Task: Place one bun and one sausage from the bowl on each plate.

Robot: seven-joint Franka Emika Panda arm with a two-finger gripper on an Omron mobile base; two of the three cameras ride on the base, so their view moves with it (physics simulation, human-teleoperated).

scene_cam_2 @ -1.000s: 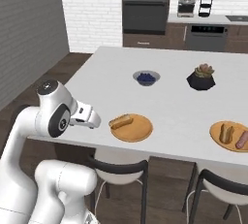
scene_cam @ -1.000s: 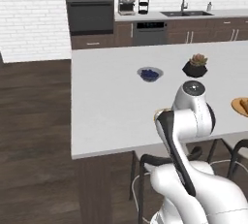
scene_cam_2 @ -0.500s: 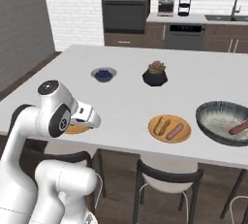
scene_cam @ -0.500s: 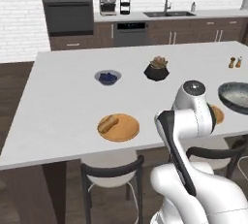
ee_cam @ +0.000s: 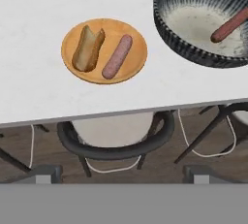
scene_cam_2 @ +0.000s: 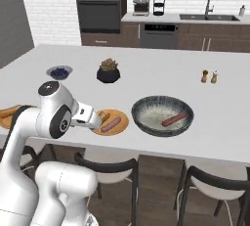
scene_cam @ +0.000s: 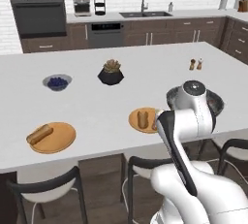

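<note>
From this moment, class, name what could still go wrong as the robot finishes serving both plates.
The last sausage lies against the sloping wall of the bowl, so it may roll as the fingers close.

The far plate, holding one bun, sits well off to the side, so the carry is long and a drop is possible.

The bowl crowds the full plate; a reach could nudge it.

On the surface, the near plate carried one bun and one sausage side by side. The bowl stood just beside it, to its right in the right base view, with a second sausage inside. The other plate lay well apart to the left, bearing a second bun. A berry bowl and a plant pot stood farther back.
</note>
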